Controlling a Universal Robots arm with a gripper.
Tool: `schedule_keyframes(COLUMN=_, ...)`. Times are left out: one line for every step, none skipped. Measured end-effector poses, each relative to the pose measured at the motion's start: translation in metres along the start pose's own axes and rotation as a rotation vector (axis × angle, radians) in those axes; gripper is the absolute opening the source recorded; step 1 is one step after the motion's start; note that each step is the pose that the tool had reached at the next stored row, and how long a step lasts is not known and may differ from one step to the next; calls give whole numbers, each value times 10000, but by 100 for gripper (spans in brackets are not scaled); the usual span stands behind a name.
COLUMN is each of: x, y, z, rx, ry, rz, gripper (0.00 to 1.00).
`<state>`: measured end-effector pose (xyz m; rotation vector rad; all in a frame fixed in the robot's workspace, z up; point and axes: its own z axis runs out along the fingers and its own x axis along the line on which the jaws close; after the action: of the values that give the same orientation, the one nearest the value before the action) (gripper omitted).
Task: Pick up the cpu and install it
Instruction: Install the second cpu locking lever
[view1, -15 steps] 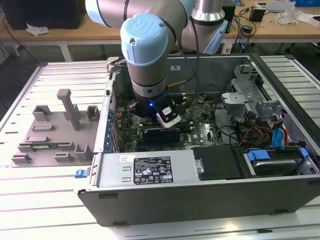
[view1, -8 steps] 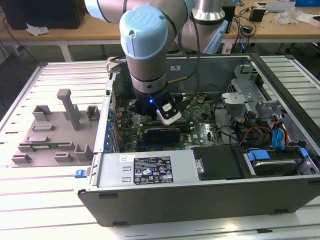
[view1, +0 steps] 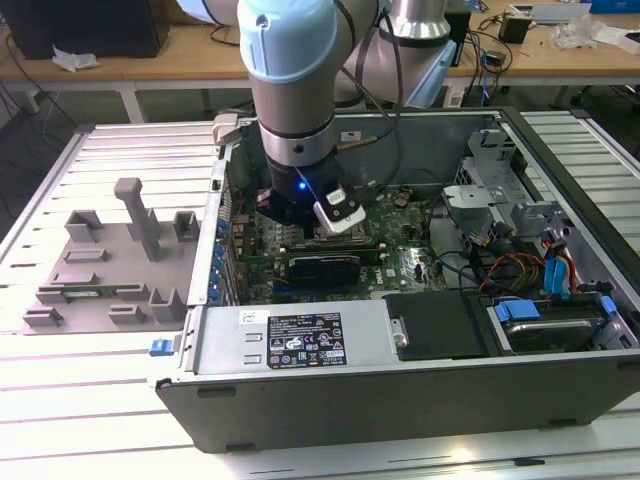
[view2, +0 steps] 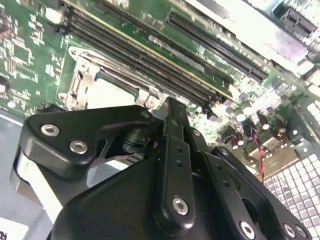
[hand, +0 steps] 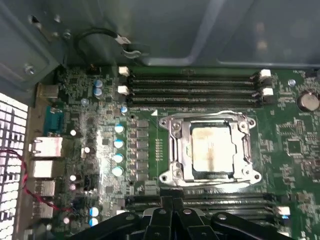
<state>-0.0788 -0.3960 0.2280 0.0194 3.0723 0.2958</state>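
Note:
The cpu (hand: 212, 150) is a silver square lying flat inside the motherboard socket, with the metal frame (hand: 175, 150) around it. In the second wrist view a bright corner of the cpu (view2: 112, 95) shows just beyond my fingers. My gripper (hand: 170, 202) hangs above the board beside the socket, over the memory slots. Its black links converge and the fingers look shut with nothing between them. In the exterior view the gripper (view1: 300, 222) is down inside the open computer case (view1: 420, 390), over the socket area.
Memory slots (hand: 195, 85) run along both sides of the socket. A grey fixture block (view1: 110, 260) sits on the table at the exterior view's left. A power supply (view1: 290, 340), a drive cage (view1: 500, 190) and coloured cables (view1: 555, 270) fill the case.

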Motion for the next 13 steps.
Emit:
schedule_keyframes(x=-35, y=2, z=2, rx=75, ry=-4, rz=31, gripper=11)
schedule_keyframes(x=-65, y=5, z=4, rx=119, ry=-9, rz=54, gripper=11)
schedule_keyframes(x=-98, y=9, z=7, rx=147, ry=-13, rz=74, gripper=11)
schedule_keyframes(x=-159, y=28, z=13, rx=158, ry=-17, rz=99, gripper=11)
schedule_keyframes(x=-186, y=40, z=17, rx=158, ry=-19, rz=106, gripper=11)
schedule_keyframes(x=-209, y=53, z=21, rx=158, ry=-20, rz=112, gripper=11)
schedule_keyframes(x=-229, y=66, z=25, rx=158, ry=-22, rz=119, gripper=11)
schedule_keyframes(x=-250, y=80, z=29, rx=159, ry=-22, rz=123, gripper=11)
schedule_keyframes(x=-277, y=101, z=35, rx=158, ry=-23, rz=127, gripper=11)
schedule_keyframes(x=-316, y=148, z=46, rx=159, ry=-23, rz=128, gripper=11)
schedule_keyframes(x=-338, y=200, z=58, rx=158, ry=-24, rz=129, gripper=11)
schedule_keyframes(x=-346, y=246, z=67, rx=159, ry=-23, rz=128, gripper=11)
schedule_keyframes(x=-352, y=303, z=79, rx=159, ry=-23, rz=128, gripper=11)
